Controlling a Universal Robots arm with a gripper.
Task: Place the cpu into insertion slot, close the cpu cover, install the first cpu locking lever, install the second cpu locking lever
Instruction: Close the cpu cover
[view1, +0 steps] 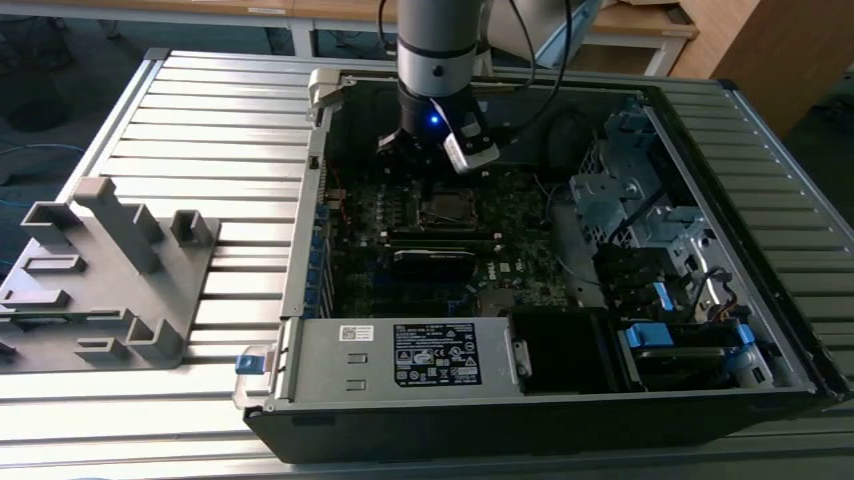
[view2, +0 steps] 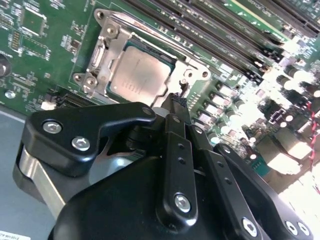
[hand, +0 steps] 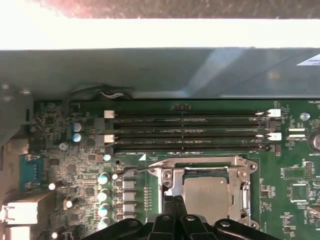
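Slatted table (view1: 200, 120), open computer case (view1: 302, 250): cpu (view2: 140, 75) under lowered cpu cover (view2: 106, 50); gripper (view2: 177, 100) closed tight at cover edge, hold unclear.

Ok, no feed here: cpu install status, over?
Gripper shut at insertion slot edge. Cpu seated, cpu cover down flat. No obstruction seen.

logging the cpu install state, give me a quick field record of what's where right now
cpu: seated in the insertion slot, silver top up
cpu cover: down flat, framing the cpu
gripper: low over the motherboard, tip at the cover's edge
wire lever: runs out from the socket's corner; latched or not, cannot tell
memory slots: alongside the socket
computer case: open, on the slatted table
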